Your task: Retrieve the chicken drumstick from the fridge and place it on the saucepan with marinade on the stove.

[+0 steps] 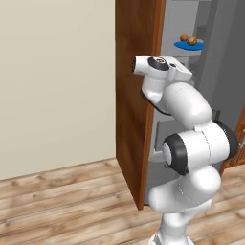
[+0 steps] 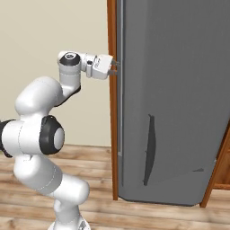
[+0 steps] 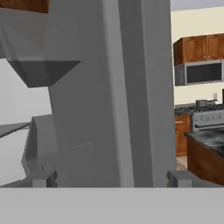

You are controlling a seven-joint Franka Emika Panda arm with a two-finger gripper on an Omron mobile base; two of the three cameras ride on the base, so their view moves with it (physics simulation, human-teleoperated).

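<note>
- Left base view: the white arm folds up in front of the fridge (image 1: 210,72), whose door stands open beside the brown wooden side panel (image 1: 134,95). On an upper shelf inside lies a blue plate (image 1: 187,46) carrying two small orange-brown pieces; the right one looks like the chicken drumstick (image 1: 192,41), with a rounder orange piece (image 1: 183,38) just beside it. The hand points toward the fridge's opening, just below the plate. Pale wall and wooden floor (image 1: 57,196) fill the left side.
- Right base view: the grey fridge door (image 2: 175,99), with a long dark handle (image 2: 148,148) low on its face, blocks the interior. The gripper (image 2: 115,68) sits at the door's upper left edge, against the thin wooden strip; how far its jaws are spread cannot be made out here.
- Hand view: the two finger tips (image 3: 43,178) stand wide apart with nothing between them, facing the grey door edge and inner shelves. Far off to the right stands the stove (image 3: 209,117) with the saucepan (image 3: 202,103) on top, under wooden cabinets and a microwave (image 3: 202,72).
</note>
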